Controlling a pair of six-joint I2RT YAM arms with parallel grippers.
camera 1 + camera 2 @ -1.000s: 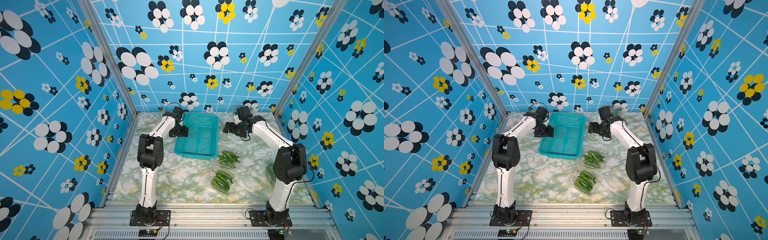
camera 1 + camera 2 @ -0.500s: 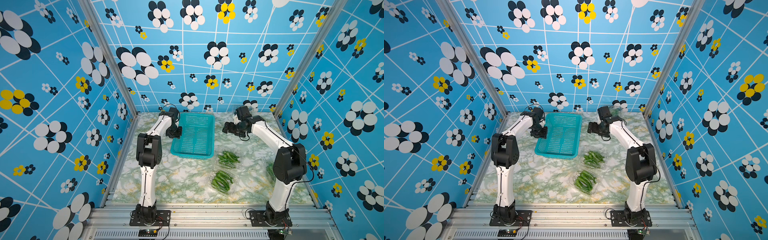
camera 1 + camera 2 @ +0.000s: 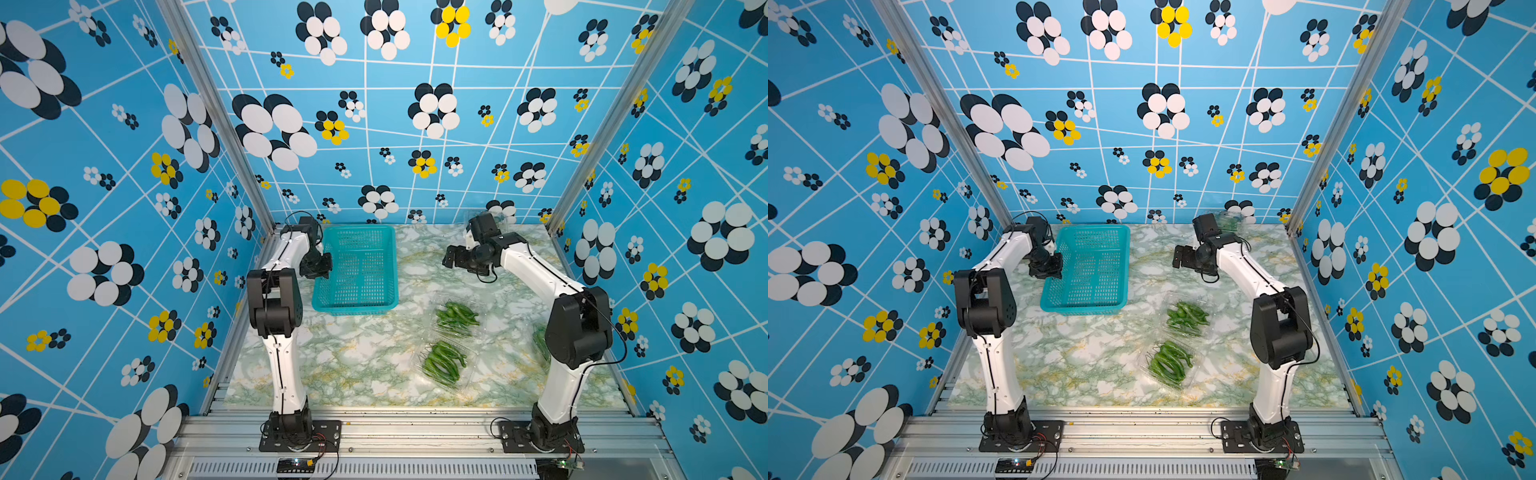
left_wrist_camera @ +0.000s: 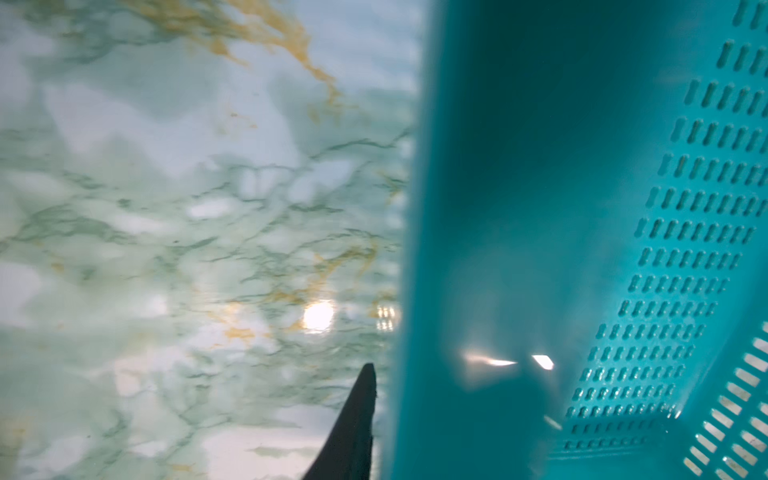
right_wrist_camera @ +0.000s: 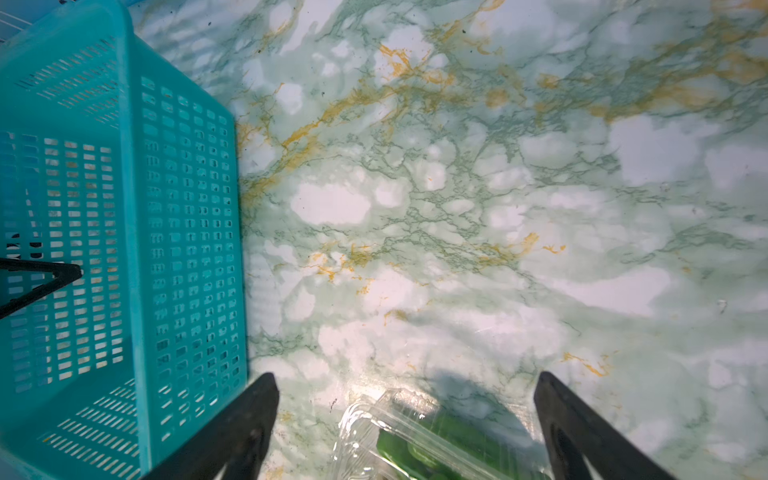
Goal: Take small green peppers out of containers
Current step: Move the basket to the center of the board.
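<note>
We spot peppers (image 3: 457, 318) at 3 o'clock from table (image 3: 361, 357) centre, long axes roughly 9-to-3; more peppers (image 3: 442, 363) at 5 o'clock, slanting roughly 10-to-4. Both bunches inside clear plastic boxes (image 3: 467, 370). Table marbled green-white with yellow veins; walls (image 3: 124, 166) blue, flower-patterned. Teal basket (image 3: 355, 306) at 11 o'clock. Our left gripper (image 3: 323, 266) clamped on basket's side wall. Right gripper (image 3: 451, 255) spread wide, empty, over table at 1 o'clock.

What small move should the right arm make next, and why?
Probably ease the right tool down and back over the clear container. Its jaws stand wide and empty above bare table, while peppers lie inside that container nearer the robot's base. The left tool is clamped on the teal basket wall.
</note>
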